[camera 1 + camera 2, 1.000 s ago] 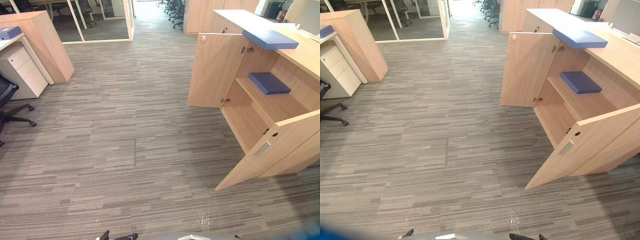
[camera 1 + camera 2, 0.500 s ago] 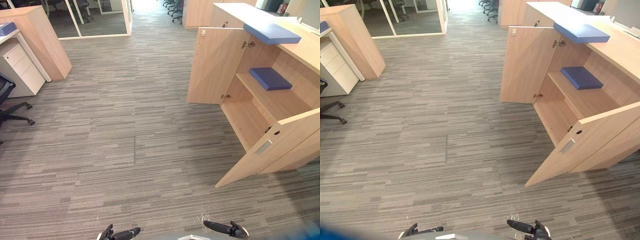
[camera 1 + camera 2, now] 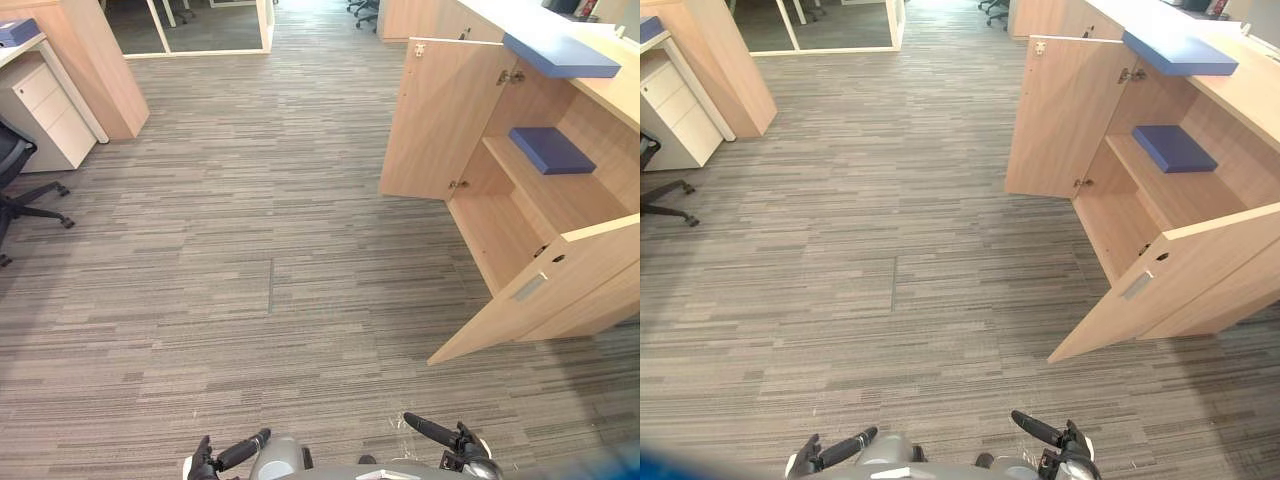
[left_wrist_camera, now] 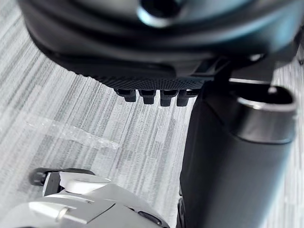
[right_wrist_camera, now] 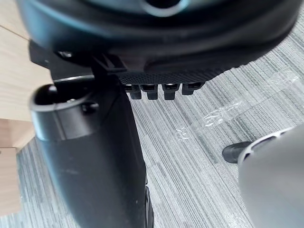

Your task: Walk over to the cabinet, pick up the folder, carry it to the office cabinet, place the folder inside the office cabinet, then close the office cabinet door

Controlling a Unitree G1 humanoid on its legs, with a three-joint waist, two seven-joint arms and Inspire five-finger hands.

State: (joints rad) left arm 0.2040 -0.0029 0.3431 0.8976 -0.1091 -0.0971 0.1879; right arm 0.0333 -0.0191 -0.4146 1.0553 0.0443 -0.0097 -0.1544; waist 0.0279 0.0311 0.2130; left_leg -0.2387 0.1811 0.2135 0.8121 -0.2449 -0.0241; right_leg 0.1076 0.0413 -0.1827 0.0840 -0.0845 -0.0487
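Grey striped carpet is stretching out ahead, and off to the right the light-wood office cabinet is standing with both doors wide open. The far door is swinging out across the carpet, while the near door is angling towards the camera, its recessed handle facing up. Inside, a blue folder is lying flat on the upper shelf, towards the back. A second blue folder is sitting on top of the cabinet, overhanging the front edge above the opening.

Down at the lower edge of the head views, the left hand and the right hand are hanging low over the carpet, well apart from the cabinet. Both are loose and carrying nothing: in the wrist views the left fingers and the right fingers are lining up in a relaxed row with only carpet beyond them.

Over on the left, a white drawer pedestal is tucking in under a desk, with a black office chair just beside it.
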